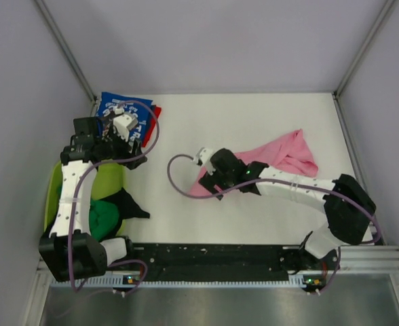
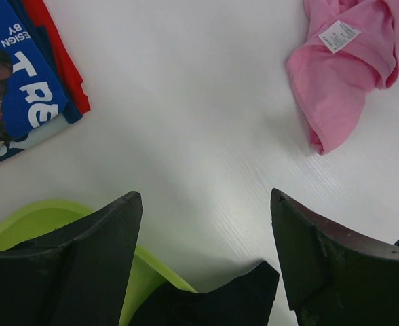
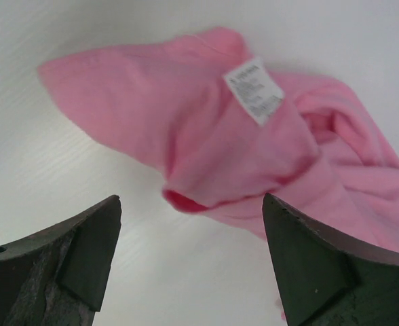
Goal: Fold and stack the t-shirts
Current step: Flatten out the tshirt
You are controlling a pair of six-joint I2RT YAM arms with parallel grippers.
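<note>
Pink cloth lies loose and crumpled on the white worktop [image 1: 254, 122], well to the right of the lime-green tub [image 1: 53, 187]. This is the pink t-shirt [image 1: 288, 157], unfolded, stretched in a rough diagonal band with its wider end farther from the tub and its narrow end pointing back toward it. A small white label [image 3: 254, 90] shows on a fold of the pink fabric. The right end effector [image 3: 191, 198] hovers over the end of the pink t-shirt nearest the tub; its two dark fingers are spread wide apart and hold nothing, with a rolled pink edge showing in the gap between them. The tub itself sits at the left edge of the worktop. A green t-shirt [image 1: 103, 216] is bundled in the tub's near end, and a black t-shirt [image 1: 130, 205] spills over the tub's right rim onto the worktop. Just beyond the tub's far end lies a blue t-shirt [image 1: 111, 105] with white lettering, folded flat, and a red t-shirt [image 1: 157, 112] lies beneath it — only a strip of red shows along the blue one's right side. The left end effector [image 2: 205, 193] hangs above the tub's far end, beside the blue t-shirt; its fingers are also spread apart and grip nothing.
</note>
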